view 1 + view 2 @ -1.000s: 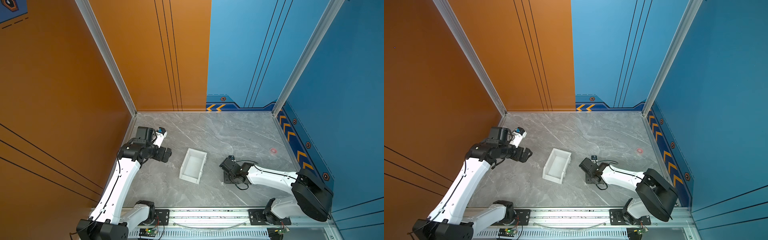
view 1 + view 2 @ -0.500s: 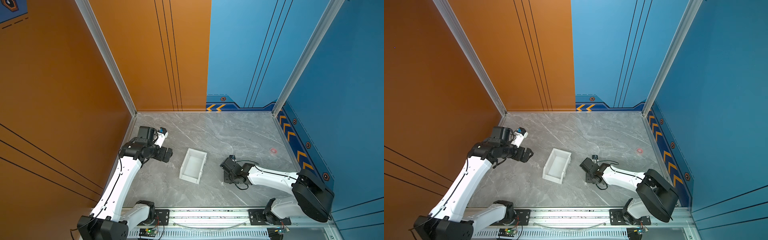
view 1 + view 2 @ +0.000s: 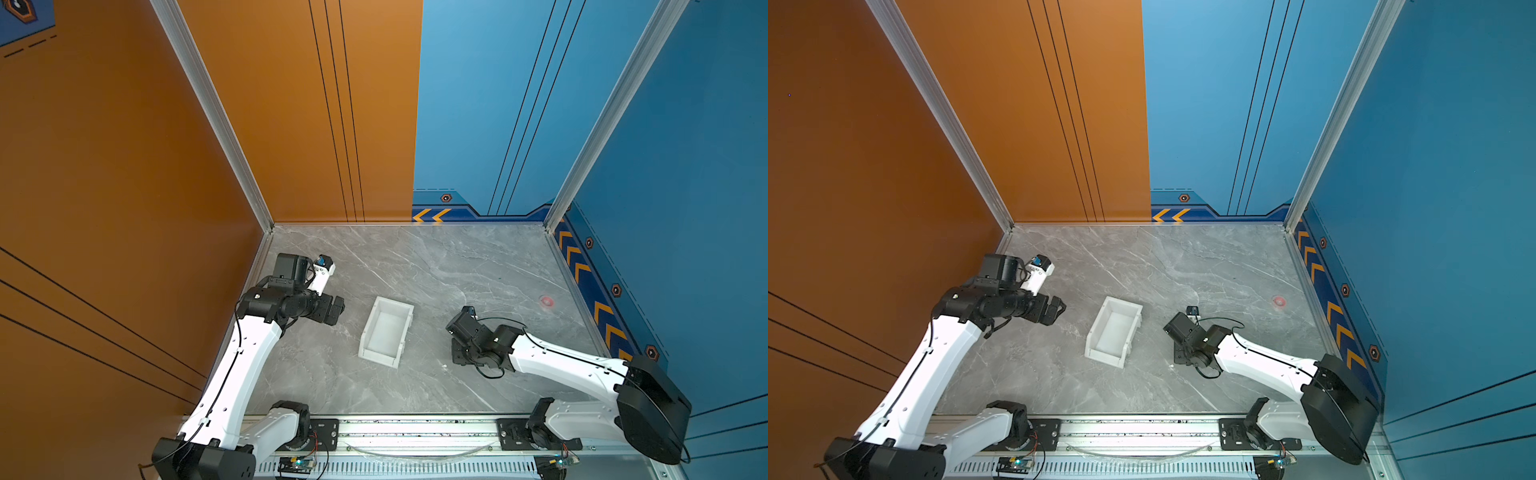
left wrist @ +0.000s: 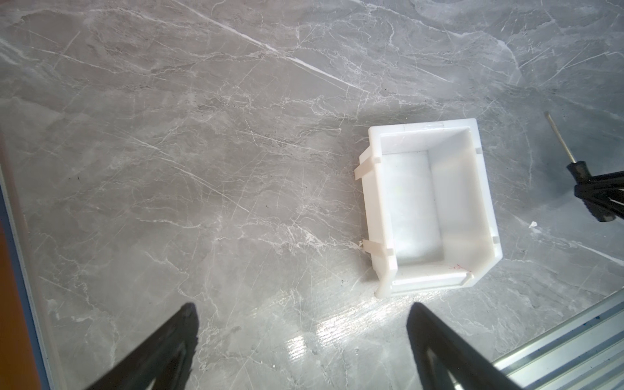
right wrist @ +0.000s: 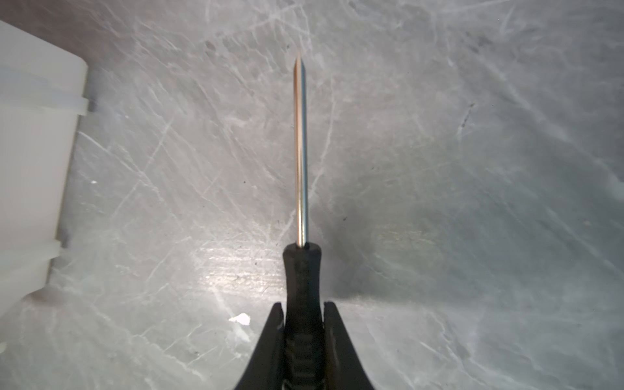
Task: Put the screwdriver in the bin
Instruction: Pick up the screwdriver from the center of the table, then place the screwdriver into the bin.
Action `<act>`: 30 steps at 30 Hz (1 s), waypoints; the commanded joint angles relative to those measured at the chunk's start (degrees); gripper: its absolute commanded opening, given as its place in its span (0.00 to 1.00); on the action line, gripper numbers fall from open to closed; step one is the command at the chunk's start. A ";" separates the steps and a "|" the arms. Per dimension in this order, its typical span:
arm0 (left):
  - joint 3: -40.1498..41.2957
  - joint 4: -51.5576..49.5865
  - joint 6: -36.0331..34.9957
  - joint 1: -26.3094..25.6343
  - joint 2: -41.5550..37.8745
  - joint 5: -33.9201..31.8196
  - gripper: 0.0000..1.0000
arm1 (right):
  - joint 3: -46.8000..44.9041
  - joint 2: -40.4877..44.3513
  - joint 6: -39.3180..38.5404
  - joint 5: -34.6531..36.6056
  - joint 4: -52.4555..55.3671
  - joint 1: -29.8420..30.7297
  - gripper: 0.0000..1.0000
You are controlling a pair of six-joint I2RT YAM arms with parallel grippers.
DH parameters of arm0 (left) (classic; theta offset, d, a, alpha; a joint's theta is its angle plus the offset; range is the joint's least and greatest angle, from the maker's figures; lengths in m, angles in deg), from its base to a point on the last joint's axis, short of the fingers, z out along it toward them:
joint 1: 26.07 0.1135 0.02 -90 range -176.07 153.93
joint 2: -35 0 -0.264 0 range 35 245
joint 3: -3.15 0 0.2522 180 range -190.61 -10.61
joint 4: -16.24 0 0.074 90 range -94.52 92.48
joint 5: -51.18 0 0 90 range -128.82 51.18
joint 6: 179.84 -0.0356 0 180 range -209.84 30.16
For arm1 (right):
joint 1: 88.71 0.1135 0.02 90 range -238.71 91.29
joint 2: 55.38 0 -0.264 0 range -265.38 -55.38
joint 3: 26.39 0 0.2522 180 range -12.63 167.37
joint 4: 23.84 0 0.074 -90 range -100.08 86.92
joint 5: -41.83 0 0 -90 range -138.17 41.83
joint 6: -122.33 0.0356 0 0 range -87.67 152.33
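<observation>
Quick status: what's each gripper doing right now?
Left gripper: open, holding nothing.
Right gripper: closed on the screwdriver handle.

**Bright, even light; glare on the stone**

Light comes from overhead and fills the booth. In both top views the orange wall and the blue wall look flat and evenly lit. Focus is crisp throughout, though the corner post leans outward as a wide lens makes it. Shadows under the arms are faint.

In the left wrist view the marble tabletop throws back a white glare patch near the rail. The bin is so bright that its floor washes out.

In the right wrist view the screwdriver gleams orange along its shaft. A soft shadow lies beside its handle, and the bin's wall is blurred.
</observation>
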 commanded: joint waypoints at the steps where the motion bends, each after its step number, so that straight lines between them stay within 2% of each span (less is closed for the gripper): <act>1: 0.70 -0.98 -0.02 -0.21 -0.87 -1.06 0.98 | 5.14 1.90 -1.80 2.10 5.64 1.08 0.16; 7: -0.18 -0.93 0.41 0.37 -0.43 -1.00 0.98 | 15.93 -1.51 -3.05 3.20 8.80 4.72 0.17; 15: -1.73 -0.90 1.29 1.37 0.01 -0.27 0.98 | 30.16 -12.65 -2.77 3.11 9.09 11.73 0.17; 22: -1.62 -0.97 1.32 1.63 -0.87 -0.27 0.98 | 35.96 -21.39 -0.74 1.63 7.15 14.81 0.18; 30: -1.85 -0.69 1.64 1.74 -1.57 -0.52 0.98 | 41.59 -28.49 2.06 1.52 6.73 15.49 0.19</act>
